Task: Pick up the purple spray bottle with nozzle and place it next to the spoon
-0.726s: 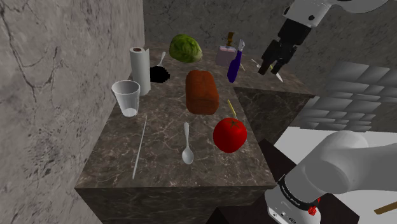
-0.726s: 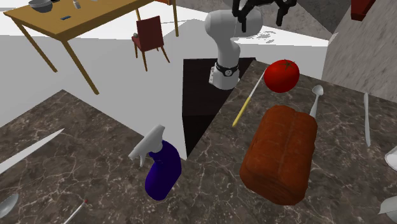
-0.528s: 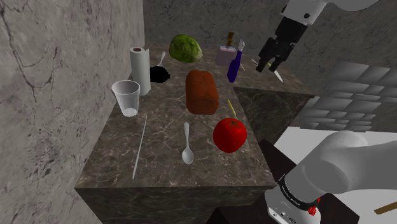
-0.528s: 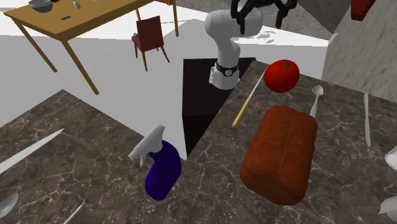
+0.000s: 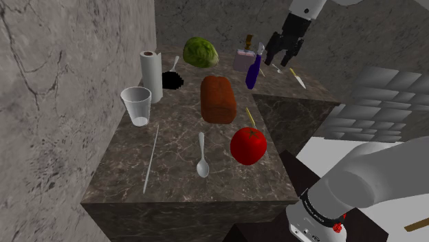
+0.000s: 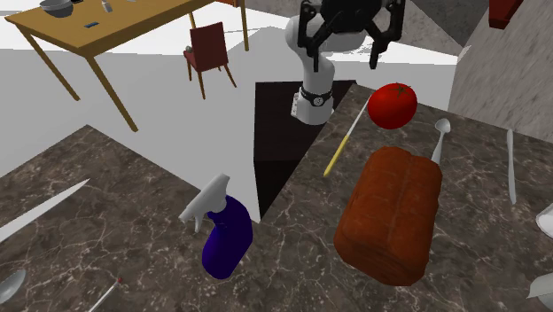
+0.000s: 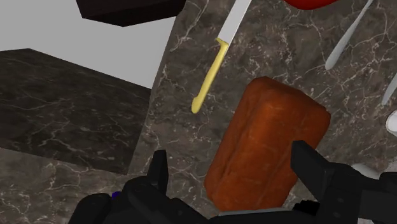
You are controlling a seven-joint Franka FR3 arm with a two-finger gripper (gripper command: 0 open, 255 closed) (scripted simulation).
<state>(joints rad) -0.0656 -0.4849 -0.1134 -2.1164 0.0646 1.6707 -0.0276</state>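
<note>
Hovering with the end effector (image 5: 280, 59) spread wide and empty, at about 2 o'clock of the purple spray bottle (image 5: 254, 70) in the shoulder view, near it but apart. Reads as a wide spread kept so as to straddle the bottle's body. Finding the bottle upright on the tabletop (image 5: 172, 130), nozzle on top, at 1 o'clock of the brown loaf (image 5: 218, 98) and well apart from the spoon (image 5: 201, 155). Noting the spoon flat at the loaf's 6 o'clock, with a red tomato (image 5: 248, 145) at its 3 o'clock. Probably leaves the bare 9 o'clock side for setting down. Grasp not yet made.
</note>
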